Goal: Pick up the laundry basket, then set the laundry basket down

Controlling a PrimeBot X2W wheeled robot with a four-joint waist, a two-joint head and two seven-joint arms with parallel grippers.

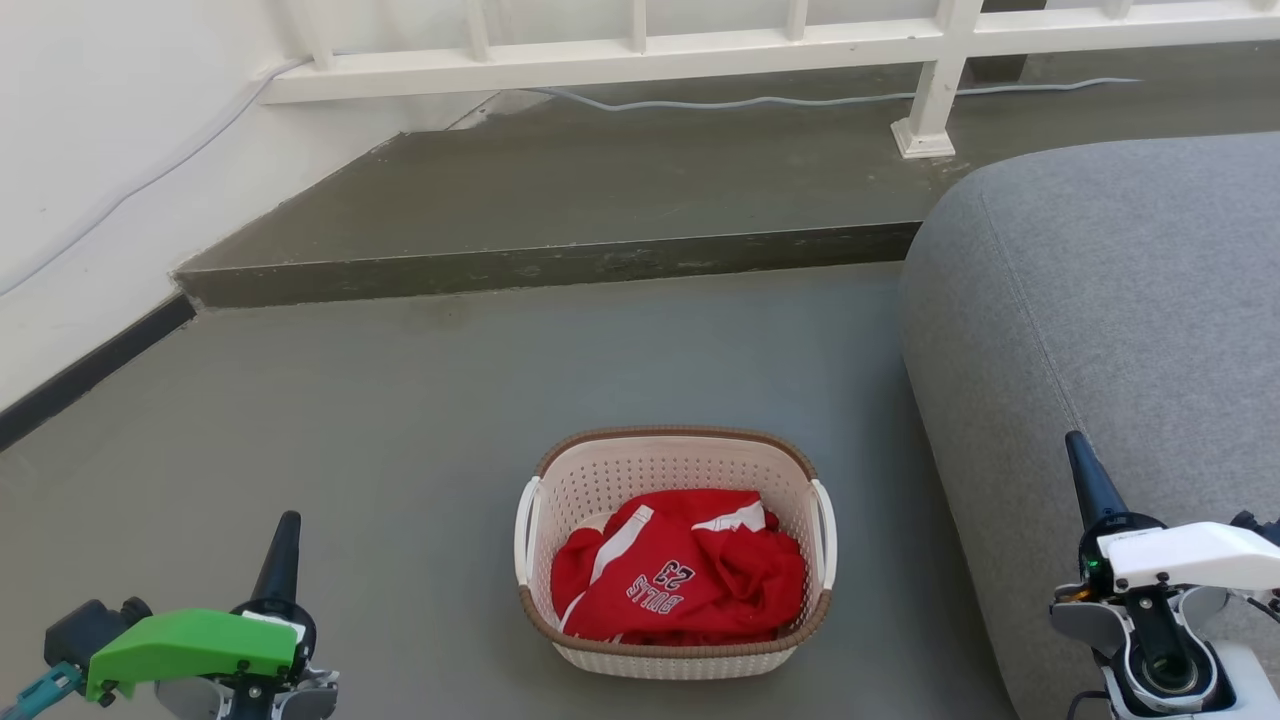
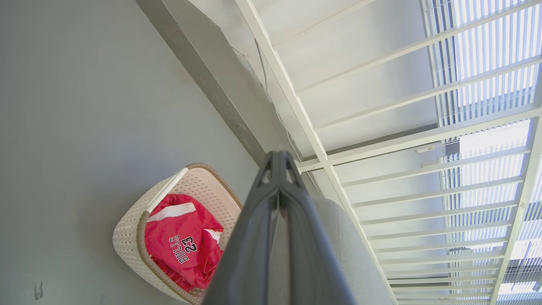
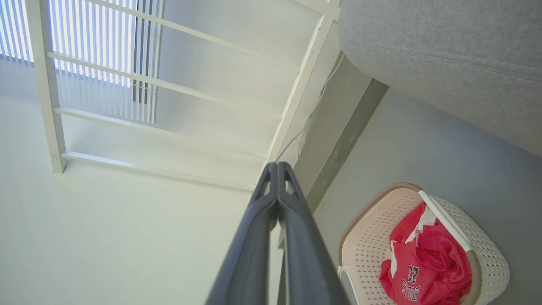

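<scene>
The laundry basket (image 1: 660, 470) sits on the grey floor (image 1: 400, 400) in front of me, upright, roughly midway between my two arms and clear of both. A crumpled red jersey (image 1: 690, 575) with white trim and lettering lies inside it, and its two white handles (image 1: 524, 530) stand at the left and right ends of the brown rim. My left gripper (image 1: 288, 522) hangs low on my left, well apart from the basket, its two dark fingers pressed together into a single point with nothing between them; along the left wrist camera the fingers (image 2: 258, 220) meet at the tip, and the basket lies below and to one side of them. My right gripper (image 1: 1076, 447) is likewise closed and empty, held over the edge of the grey sofa (image 1: 1120, 300) that bulges in on my right, near the basket but not touching it. Beyond the basket the floor rises in a dark step (image 1: 560, 265), and a white railing (image 1: 640, 50) runs along the back with a pale cable (image 1: 760, 100) trailing under it.
</scene>
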